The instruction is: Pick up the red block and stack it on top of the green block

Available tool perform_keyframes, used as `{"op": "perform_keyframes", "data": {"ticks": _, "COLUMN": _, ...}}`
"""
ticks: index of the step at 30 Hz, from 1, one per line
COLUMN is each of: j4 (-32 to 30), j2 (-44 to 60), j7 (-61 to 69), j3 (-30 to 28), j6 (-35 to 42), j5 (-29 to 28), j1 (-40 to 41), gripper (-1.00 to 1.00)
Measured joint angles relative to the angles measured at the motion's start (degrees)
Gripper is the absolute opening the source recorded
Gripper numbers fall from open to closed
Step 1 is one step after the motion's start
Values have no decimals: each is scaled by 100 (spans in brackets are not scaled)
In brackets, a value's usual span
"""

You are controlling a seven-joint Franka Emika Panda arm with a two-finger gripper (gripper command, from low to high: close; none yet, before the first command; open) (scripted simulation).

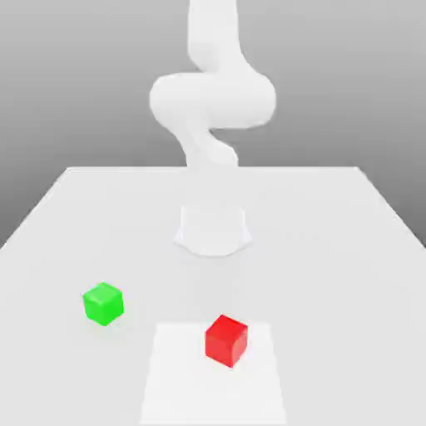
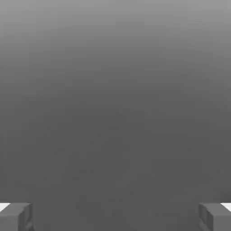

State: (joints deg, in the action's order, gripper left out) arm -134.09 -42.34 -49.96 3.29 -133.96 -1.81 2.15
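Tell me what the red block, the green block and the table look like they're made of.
Red block: flat, even colour with no shine, like matte plastic or painted wood; the look leaves it open. Green block: same plain matte finish, likely the same material. Table: smooth, pale, featureless surface, perhaps laminate.

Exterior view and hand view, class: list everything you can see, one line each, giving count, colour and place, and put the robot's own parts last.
red block: one, bright red, on the table near its front edge, a little to the exterior view's right of centre, on a paler square patch.
green block: one, bright green, on the table to the exterior view's left of the red block, apart from it.
paler square patch: one, whiter than the rest, at the table's front edge.
table: one, pale grey-white, flat, under both blocks.
robot arm: one, white, rising from a round base at the table's far middle.
gripper: one, grey fingertips, open wide with nothing between them.
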Motion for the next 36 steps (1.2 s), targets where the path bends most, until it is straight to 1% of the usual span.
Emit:
{"op": "perform_keyframes", "data": {"ticks": 5, "j4": -471, "j2": 772, "j7": -830, "j3": 561, "j6": -440, "j5": -351, "j1": 417, "gripper": 0}}
{"op": "perform_keyframes", "data": {"ticks": 10, "j4": -926, "j2": 1562, "j7": -1596, "j3": 953, "j6": -863, "j5": -643, "j1": 783, "gripper": 0}}
{"op": "perform_keyframes", "data": {"ticks": 15, "j4": -1381, "j2": 2346, "j7": -2301, "j3": 1183, "j6": -1289, "j5": -855, "j1": 1059, "gripper": 0}}
{"op": "perform_keyframes", "data": {"ticks": 19, "j4": -1749, "j2": 2933, "j7": -2776, "j3": 1262, "j6": -1642, "j5": -907, "j1": 1192, "gripper": 0}}
{"op": "perform_keyframes", "data": {"ticks": 24, "j4": -2218, "j2": 3567, "j7": -3156, "j3": 1292, "j6": -2106, "j5": -675, "j1": 1237, "gripper": 0}}
{"op": "perform_keyframes", "data": {"ticks": 26, "j4": -2409, "j2": 3778, "j7": -3207, "j3": 1287, "j6": -2296, "j5": -440, "j1": 1197, "gripper": 0}}
{"op": "perform_keyframes", "data": {"ticks": 29, "j4": -2672, "j2": 4033, "j7": -3135, "j3": 1313, "j6": -2563, "j5": 104, "j1": 1084, "gripper": 0}}
{"op": "perform_keyframes", "data": {"ticks": 30, "j4": -2695, "j2": 4088, "j7": -3127, "j3": 1314, "j6": -2617, "j5": 186, "j1": 1064, "gripper": 0}}
{"op": "perform_keyframes", "data": {"ticks": 32, "j4": -2679, "j2": 4183, "j7": -3152, "j3": 1308, "j6": -2697, "j5": 213, "j1": 1061, "gripper": 0}}
{"op": "perform_keyframes", "data": {"ticks": 36, "j4": -2600, "j2": 4391, "j7": -3270, "j3": 1276, "j6": -2864, "j5": 91, "j1": 1064, "gripper": 0}}
